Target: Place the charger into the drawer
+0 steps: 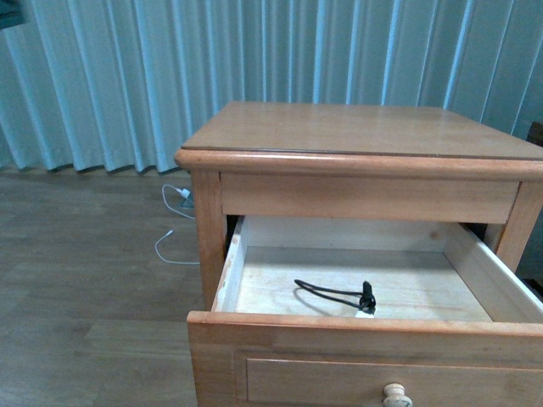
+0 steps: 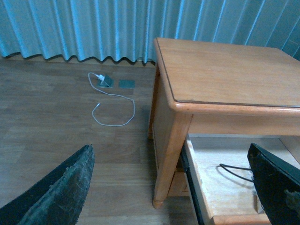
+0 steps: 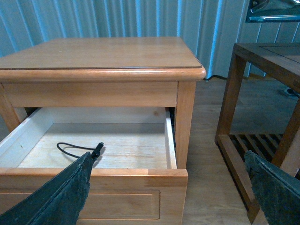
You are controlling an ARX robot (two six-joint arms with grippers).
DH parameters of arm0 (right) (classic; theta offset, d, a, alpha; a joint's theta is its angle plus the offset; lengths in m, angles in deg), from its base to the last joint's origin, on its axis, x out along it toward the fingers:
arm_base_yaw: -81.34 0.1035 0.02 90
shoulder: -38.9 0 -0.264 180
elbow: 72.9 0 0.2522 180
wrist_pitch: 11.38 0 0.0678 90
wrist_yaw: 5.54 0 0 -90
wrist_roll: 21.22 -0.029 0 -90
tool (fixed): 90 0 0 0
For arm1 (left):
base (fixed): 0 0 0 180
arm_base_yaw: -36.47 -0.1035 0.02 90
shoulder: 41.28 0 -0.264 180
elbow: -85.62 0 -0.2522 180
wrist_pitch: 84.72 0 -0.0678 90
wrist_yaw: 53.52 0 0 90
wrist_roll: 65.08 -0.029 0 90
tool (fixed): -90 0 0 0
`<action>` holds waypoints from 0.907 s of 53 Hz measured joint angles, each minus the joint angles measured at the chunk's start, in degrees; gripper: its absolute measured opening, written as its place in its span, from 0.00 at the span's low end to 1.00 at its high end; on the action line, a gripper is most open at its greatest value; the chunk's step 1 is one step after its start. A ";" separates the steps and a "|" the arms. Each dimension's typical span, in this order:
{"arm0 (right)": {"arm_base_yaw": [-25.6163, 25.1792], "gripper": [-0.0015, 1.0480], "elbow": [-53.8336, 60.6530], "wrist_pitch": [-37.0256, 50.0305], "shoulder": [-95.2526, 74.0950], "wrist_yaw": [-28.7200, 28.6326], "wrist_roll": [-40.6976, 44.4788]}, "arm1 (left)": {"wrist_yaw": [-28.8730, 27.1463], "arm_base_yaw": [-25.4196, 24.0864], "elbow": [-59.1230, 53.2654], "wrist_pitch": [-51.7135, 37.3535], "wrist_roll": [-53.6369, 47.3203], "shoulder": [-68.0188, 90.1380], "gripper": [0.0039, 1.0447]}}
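Observation:
The drawer (image 1: pixel 231 264) is pulled open under the nightstand top, with its pale knob (image 1: pixel 396 394) at the front. The charger (image 1: pixel 366 300) lies inside on the pale floor near the front wall. Its black looped cable and tie show, while the white block is mostly hidden behind the drawer front. It also shows in the left wrist view (image 2: pixel 233 167) and the right wrist view (image 3: pixel 96 151). My left gripper (image 2: pixel 169 147) is open and empty, off the drawer's (image 2: pixel 193 171) left side. My right gripper (image 3: pixel 168 154) is open and empty in front of the drawer (image 3: pixel 117 176). A bit of my left gripper shows in the front view's top left corner.
The nightstand top (image 1: pixel 356 127) overhangs the drawer's back. A thin white cable (image 2: pixel 112 110) with a white plug lies on the wood floor by the curtain. A dark wooden table (image 3: pixel 262 93) stands to the right of the nightstand.

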 joint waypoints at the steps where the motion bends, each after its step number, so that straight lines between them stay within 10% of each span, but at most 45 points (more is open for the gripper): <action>1: 0.00 0.92 0.00 0.00 0.00 0.00 0.00 | 0.46 -0.96 -0.83 1.33 0.20 -2.14 0.95; 14: 0.00 0.92 0.00 0.00 0.00 -0.02 0.00 | 3.76 -13.09 -8.87 20.55 2.34 -27.76 0.95; 27: 0.00 0.92 0.00 0.00 0.00 -0.02 0.00 | 4.81 -14.03 -10.19 21.33 2.97 -30.67 0.93; 48: 0.00 0.92 0.00 0.00 0.00 0.00 0.00 | 6.12 -11.91 -23.15 13.99 -3.69 -40.74 0.23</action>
